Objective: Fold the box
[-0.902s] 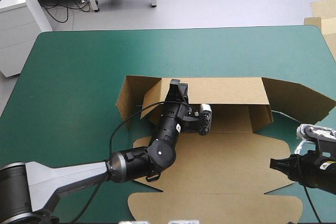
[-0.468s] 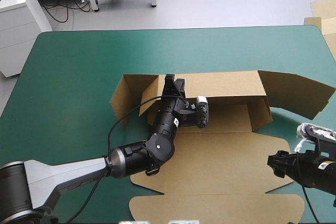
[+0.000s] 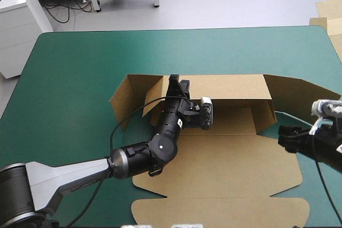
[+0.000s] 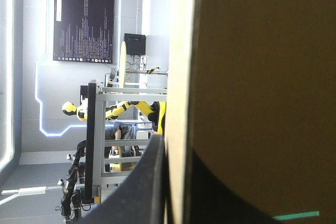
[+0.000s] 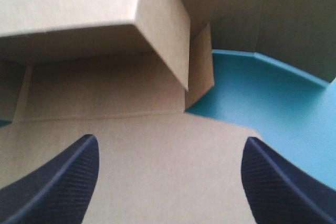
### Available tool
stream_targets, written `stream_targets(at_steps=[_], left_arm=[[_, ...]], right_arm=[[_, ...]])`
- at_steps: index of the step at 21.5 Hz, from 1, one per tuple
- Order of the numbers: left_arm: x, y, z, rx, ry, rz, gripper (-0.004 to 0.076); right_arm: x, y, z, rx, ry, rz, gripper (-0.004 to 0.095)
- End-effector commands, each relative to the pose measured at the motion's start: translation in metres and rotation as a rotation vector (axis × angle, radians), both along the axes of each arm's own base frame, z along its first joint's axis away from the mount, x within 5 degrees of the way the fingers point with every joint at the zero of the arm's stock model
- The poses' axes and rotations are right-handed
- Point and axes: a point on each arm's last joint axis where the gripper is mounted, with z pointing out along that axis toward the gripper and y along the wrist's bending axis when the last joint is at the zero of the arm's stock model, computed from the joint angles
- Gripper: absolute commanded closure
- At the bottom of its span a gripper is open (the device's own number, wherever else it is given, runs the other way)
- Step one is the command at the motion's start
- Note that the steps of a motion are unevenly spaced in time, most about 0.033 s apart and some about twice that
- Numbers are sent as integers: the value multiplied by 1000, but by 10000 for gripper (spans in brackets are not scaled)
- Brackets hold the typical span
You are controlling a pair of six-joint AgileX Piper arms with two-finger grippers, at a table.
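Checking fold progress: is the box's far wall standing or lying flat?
Standing. In the high view the far wall is upright, the left gripper pinching its top edge; the near flaps lie flat.

High view from above, wrist views close in, all sharing the box (image 3: pixel 224 158)

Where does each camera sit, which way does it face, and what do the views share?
High: above and behind the robot, looking down on table, box, left gripper, right gripper.
Left wrist: along left gripper, shut on the box's raised wall, looking level.
Right wrist: along open right gripper, at box corner and cover.
Shared: all show the box.
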Motion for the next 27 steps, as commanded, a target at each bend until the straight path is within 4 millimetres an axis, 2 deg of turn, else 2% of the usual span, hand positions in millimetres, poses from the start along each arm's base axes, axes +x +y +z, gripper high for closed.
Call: stream_targets(at_steps=[1,2,3,4,5,6,7,8,10,13,14,16,17,18,21,27], left_arm=[[0,2,25,-41,-86,-10,734],[0,2,25,-41,-86,-10,734],[0,2,24,-40,-85,-10,734],[0,2,24,-40,-85,-10,734],[0,1,22,-34,-83,-10,734],[0,0,22,-34,-81,-11,734],[1,-1,20,-28,-79,-12,734],[1,-1,19,-26,-78,-12,734],[1,-1,18,-25,-77,-12,734],[1,-1,18,-26,-77,-9,734],[2,0,19,-26,-82,0,734],[2,1,19,-26,-90,14,734],[2,1,19,-26,-91,16,734],[2,2,20,-26,-94,22,734],[2,2,20,-24,-95,22,734],[2,2,20,-28,-93,22,734]], right_arm=[[25,-8,41,-39,-116,-16,212],[32,-9,48,-40,-120,-15,212],[52,-14,63,-43,-130,-15,211],[63,-17,67,-42,-125,-15,211],[84,-22,78,-43,-129,-14,212],[95,-25,82,-45,-126,-11,211],[114,-29,90,-46,-127,-8,211],[122,-31,91,-46,-122,-6,211],[145,-37,91,-46,-93,1,213],[175,-44,80,-36,-31,10,213],[194,-48,68,-26,11,12,213],[218,-54,48,-9,60,8,213],[223,-55,42,-5,73,7,213],[234,-58,29,-17,109,29,213],[247,-61,8,-10,183,45,235],[246,-61,4,-14,219,61,236]])
